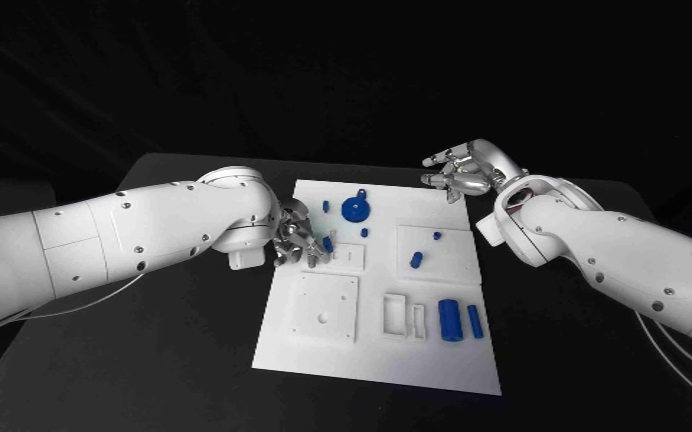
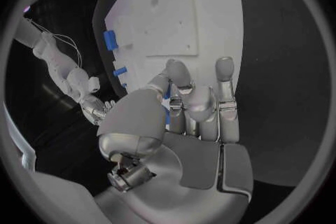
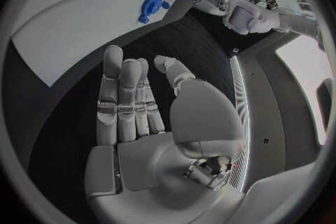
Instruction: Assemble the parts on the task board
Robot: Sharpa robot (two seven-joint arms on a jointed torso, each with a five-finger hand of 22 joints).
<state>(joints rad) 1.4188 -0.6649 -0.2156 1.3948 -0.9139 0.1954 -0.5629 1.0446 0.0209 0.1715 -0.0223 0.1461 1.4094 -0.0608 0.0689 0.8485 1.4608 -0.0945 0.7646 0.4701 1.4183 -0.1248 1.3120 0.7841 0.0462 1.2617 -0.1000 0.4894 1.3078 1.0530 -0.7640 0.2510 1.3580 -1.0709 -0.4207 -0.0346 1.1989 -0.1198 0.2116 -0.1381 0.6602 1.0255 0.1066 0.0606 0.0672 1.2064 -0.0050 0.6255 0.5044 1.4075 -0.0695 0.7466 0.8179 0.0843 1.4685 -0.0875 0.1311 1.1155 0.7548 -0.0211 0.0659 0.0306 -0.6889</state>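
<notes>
The white task board lies in the middle of the black table. My left hand is at the board's left edge, fingers curled in. In the left wrist view the thumb is curled against the fingers. A small blue peg stands just right of that hand. My right hand hovers off the board's far right corner, fingers straight and holding nothing. A blue round disc sits near the far edge of the board.
Two short blue pegs stand on the board's right half. Two blue cylinders lie near its front right, beside white slotted blocks. A raised white square plate is at front left.
</notes>
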